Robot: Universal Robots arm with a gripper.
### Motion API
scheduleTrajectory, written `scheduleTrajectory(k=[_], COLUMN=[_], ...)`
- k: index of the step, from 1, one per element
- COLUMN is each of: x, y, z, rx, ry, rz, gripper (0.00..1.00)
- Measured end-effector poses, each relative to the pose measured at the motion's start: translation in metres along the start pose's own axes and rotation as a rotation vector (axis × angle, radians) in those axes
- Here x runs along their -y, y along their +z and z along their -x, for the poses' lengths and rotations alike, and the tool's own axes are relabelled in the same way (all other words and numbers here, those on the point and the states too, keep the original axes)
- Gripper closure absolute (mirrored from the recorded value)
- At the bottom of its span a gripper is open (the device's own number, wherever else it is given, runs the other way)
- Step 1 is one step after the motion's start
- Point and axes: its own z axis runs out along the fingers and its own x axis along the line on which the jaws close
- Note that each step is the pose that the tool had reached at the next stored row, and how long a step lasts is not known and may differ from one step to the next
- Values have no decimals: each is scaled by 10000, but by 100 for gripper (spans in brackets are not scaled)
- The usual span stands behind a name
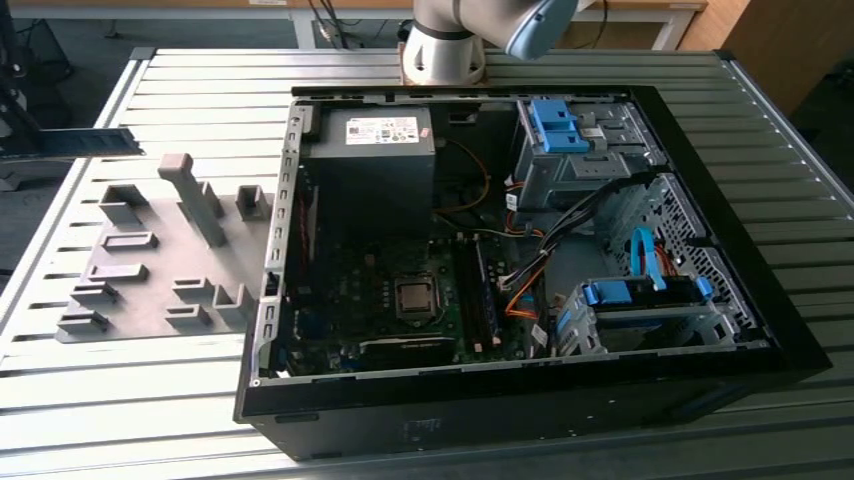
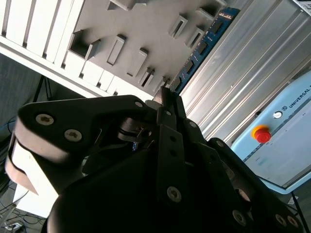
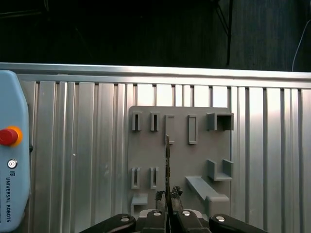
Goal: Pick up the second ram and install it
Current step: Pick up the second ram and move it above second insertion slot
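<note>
My gripper (image 3: 167, 195) is shut on the second ram (image 3: 167, 160), a thin blue-green stick that I see edge-on in the first wrist view. It juts out from between the black fingers (image 2: 170, 104). In the second wrist view the ram (image 2: 206, 41) shows its flat side with small dark chips. It hangs high over the grey fixture plate (image 3: 180, 160), clear of its blocks. The open computer case (image 1: 287, 200) lies on the table at the exterior view's right of that plate (image 1: 160, 270), with its motherboard (image 1: 400, 290) exposed.
Several raised grey blocks and slots stand on the fixture plate. A light-blue pendant with a red button (image 3: 8, 136) lies on the ribbed metal table (image 3: 87, 145). Inside the case are a power supply (image 1: 380, 140), orange cables (image 1: 527, 290) and blue drive brackets (image 1: 641, 295). The arm's base (image 1: 447, 50) stands behind the case.
</note>
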Motion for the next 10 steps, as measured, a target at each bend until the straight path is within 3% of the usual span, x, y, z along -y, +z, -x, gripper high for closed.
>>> scheduleTrajectory(k=[10], x=[195], y=[-7], z=[0], rx=[0], ry=[0], rz=[0], gripper=[86])
